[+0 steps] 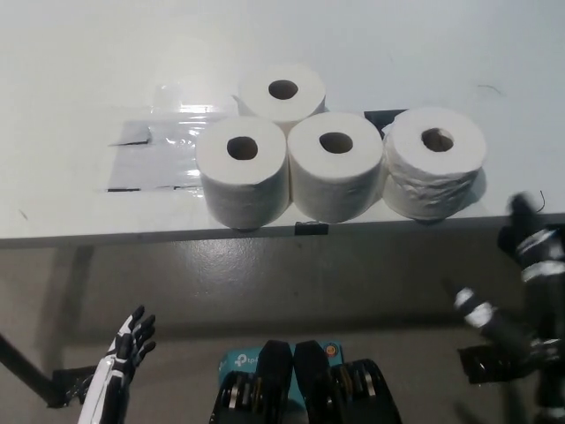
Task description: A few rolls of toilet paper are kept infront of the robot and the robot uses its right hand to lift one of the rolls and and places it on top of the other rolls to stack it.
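Several white toilet paper rolls stand upright near the table's front edge. Three are clustered: a left roll, a middle roll and a back roll behind them. A more wrinkled roll stands to their right, touching the middle one. My black right hand is at the right edge, below the table's edge and right of the wrinkled roll, fingers apart and holding nothing. My white left hand rests low at the lower left, fingers spread, empty.
The white table has a sheet of clear plastic taped down left of the rolls. Its front edge runs across the middle of the picture, with grey floor below. A dark table leg crosses the lower left.
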Controlling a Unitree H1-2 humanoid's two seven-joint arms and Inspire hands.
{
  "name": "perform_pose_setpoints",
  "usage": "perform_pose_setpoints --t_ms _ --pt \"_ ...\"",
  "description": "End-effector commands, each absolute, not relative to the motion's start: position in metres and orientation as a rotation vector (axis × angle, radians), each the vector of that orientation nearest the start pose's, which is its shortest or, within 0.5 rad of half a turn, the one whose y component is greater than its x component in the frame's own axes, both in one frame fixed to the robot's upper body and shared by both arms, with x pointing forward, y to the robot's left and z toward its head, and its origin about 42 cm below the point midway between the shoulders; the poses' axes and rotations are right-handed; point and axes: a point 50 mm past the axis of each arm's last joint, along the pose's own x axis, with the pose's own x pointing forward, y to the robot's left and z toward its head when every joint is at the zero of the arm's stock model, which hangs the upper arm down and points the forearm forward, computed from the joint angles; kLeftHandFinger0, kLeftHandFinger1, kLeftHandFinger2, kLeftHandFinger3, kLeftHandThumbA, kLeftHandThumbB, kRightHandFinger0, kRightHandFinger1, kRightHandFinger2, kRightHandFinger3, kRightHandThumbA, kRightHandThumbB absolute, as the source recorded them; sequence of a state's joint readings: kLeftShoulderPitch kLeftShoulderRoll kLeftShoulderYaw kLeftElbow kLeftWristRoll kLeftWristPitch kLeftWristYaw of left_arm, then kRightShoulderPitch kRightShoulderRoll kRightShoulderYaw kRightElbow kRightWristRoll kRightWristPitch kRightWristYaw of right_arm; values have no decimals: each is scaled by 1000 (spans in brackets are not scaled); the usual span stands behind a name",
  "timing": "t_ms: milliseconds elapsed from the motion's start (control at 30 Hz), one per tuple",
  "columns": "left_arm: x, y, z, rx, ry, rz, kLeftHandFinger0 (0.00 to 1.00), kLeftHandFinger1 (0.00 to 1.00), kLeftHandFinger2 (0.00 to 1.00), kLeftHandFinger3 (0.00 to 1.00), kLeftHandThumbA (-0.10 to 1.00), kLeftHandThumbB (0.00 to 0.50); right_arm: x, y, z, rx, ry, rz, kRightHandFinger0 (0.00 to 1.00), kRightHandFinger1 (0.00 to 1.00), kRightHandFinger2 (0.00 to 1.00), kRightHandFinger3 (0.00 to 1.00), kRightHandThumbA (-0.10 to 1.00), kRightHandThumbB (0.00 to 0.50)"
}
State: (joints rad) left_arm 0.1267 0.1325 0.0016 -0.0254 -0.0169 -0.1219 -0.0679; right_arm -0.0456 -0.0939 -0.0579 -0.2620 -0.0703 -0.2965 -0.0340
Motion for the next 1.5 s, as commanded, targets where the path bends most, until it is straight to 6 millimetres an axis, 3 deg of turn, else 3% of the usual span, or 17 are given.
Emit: perform_pose_setpoints --t_ms 0,67,100,167,300,367,433,533,600,667,800,933,1067,1267,1367,1467 --pt "253 250 132 129 -204 -101 1000 1000 1000 1000 1000 118 292 -298 349 -294 -825 -94 1000 1000 1000 1000 802 182" --pt "256 252 132 116 -201 -92 1000 1000 1000 1000 1000 119 314 -309 367 -395 -761 -58 1000 1000 1000 1000 871 223" --pt "256 253 131 117 -195 -85 1000 1000 1000 1000 1000 126 325 -312 376 -435 -729 -35 1000 1000 1000 1000 842 232" --pt "258 256 123 123 -180 -78 1000 1000 1000 1000 1000 119 361 -323 404 -590 -601 19 1000 1000 1000 1000 961 275" --pt "257 258 111 127 -151 -71 1000 1000 1000 1000 1000 114 421 -326 436 -667 -440 103 1000 1000 1000 1000 846 274" --pt "256 260 105 125 -134 -71 1000 1000 1000 1000 1000 129 449 -322 445 -757 -355 159 1000 1000 1000 1000 848 285" --pt "256 260 100 133 -120 -73 1000 1000 1000 1000 1000 139 472 -318 452 -785 -245 201 1000 1000 1000 1000 837 329" --pt "256 258 95 135 -119 -78 1000 1000 1000 1000 1000 130 499 -313 459 -835 -130 258 1000 1000 1000 1000 825 346" --pt "255 258 95 132 -113 -78 1000 1000 1000 1000 1000 117 519 -304 466 -900 -44 315 1000 1000 1000 1000 814 321" --pt "255 260 93 126 -100 -75 1000 1000 1000 1000 1000 137 534 -295 467 -931 16 353 1000 1000 1000 1000 737 327" --pt "255 260 92 129 -91 -79 1000 1000 1000 1000 1000 156 551 -281 463 -993 78 399 1000 1000 1000 1000 710 296" --pt "253 261 90 143 -95 -83 1000 1000 1000 1000 1000 134 561 -268 460 -1051 123 451 1000 1000 1000 1000 733 273" --pt "254 262 92 140 -88 -78 1000 1000 1000 1000 1000 177 568 -262 460 -1081 172 476 1000 1000 1000 1000 721 294" --pt "252 263 92 143 -86 -77 1000 1000 1000 1000 1000 168 573 -253 462 -1111 251 508 1000 1000 1000 1000 675 297" --pt "251 264 92 130 -92 -78 1000 1000 1000 1000 1000 141 575 -250 467 -1111 284 533 1000 1000 1000 1000 675 347" --pt "253 264 91 136 -95 -80 1000 1000 1000 1000 1000 152 575 -250 471 -1143 291 550 1000 1000 1000 1000 731 370"
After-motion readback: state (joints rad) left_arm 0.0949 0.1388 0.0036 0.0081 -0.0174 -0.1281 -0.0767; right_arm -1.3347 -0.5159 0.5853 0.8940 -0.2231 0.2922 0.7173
